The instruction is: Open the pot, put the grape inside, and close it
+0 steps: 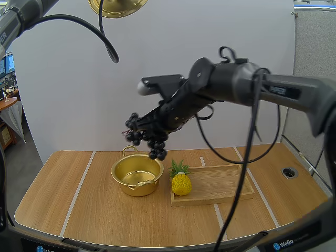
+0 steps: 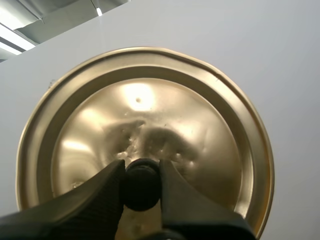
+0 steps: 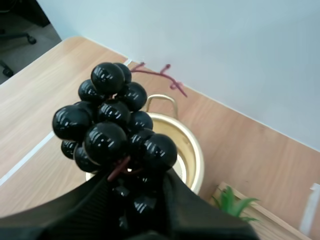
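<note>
The left gripper (image 2: 141, 172) is pinching the lid (image 2: 150, 110) by its black knob (image 2: 141, 189) and holding it high, so the pot (image 1: 134, 188) is sitting open below. The right gripper (image 3: 136, 197) is clamping the grapes (image 3: 112, 130), a glossy black bunch with a reddish stem. It is hanging them in the air just above the pot's rim, probably for lowering in.

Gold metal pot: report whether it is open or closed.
Open. The gold metal pot stands lidless on the wooden table; the left gripper holds its round gold lid aloft by the black knob.
</note>
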### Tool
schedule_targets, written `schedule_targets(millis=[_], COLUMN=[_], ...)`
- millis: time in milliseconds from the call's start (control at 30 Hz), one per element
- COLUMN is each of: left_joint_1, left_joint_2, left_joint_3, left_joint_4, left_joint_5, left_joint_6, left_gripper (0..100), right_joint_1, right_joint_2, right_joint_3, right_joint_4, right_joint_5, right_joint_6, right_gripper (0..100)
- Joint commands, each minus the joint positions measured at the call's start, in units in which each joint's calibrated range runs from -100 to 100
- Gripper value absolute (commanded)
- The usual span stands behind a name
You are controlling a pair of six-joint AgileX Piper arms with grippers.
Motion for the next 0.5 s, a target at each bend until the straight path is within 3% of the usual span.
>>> schedule_targets(millis=[0, 467], left_joint_1=[-0.05, -0.05], left_joint_2=[-0.3, -0.3], left_joint_3=[-0.5, -0.5], left_joint_4=[0.1, 0.1], left_joint_5=[-1.9, -1.9], left_joint_6=[-0.6, -0.6], left_gripper=[0, 0], right_joint_1=[1.3, 2.0], right_joint_2=[3.0, 15.5], right_joint_3=[-0.6, -2.6], right_joint_4=[0.6, -1.7], right_joint_5=[-4.4, -15.7], right_joint_6=[0.1, 0.1], right_gripper=[0, 0])
